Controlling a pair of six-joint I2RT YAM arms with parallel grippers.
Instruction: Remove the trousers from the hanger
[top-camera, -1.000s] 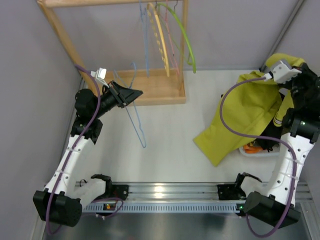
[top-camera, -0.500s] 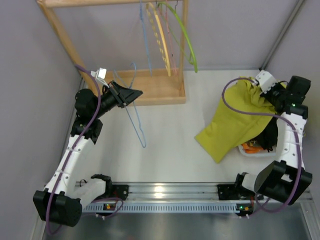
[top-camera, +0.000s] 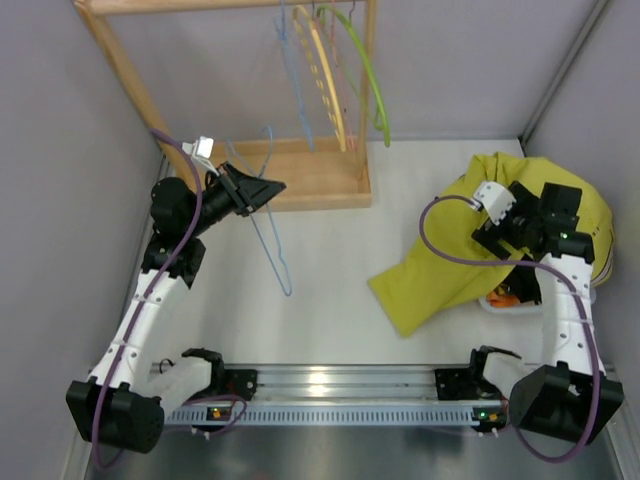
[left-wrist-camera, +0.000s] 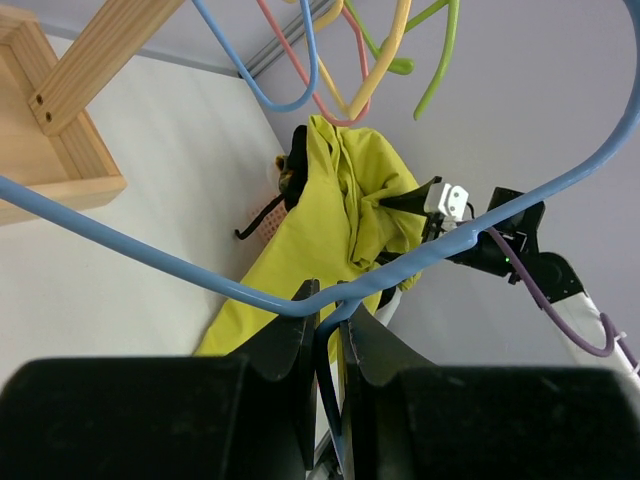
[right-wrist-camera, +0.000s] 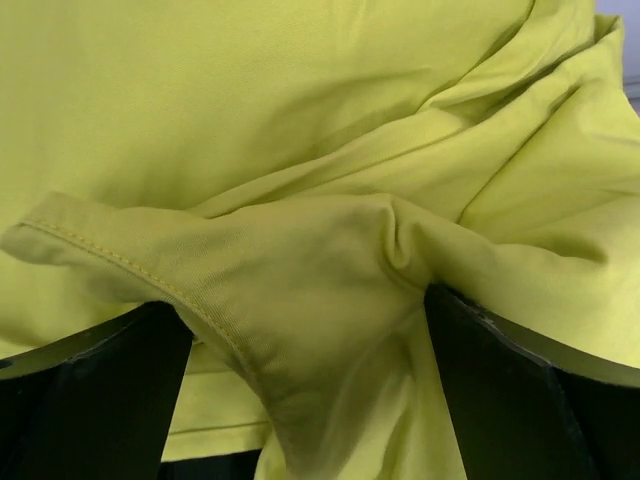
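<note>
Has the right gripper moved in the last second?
Yes. The right gripper came leftward and nearer the rail at the arm bases, bringing the trousers along.

light: bright, even, coming from above | glare: rail (top-camera: 320, 381) is glinting | shadows: trousers (right-wrist-camera: 300, 150) folds are shading softly | focus: wrist-view foregrounds are blurring

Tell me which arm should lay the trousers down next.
Right. The right claw is open around a fold of the trousers, which are already off the hanger. The left claw is shut on the hanger, far from the cloth.
</note>
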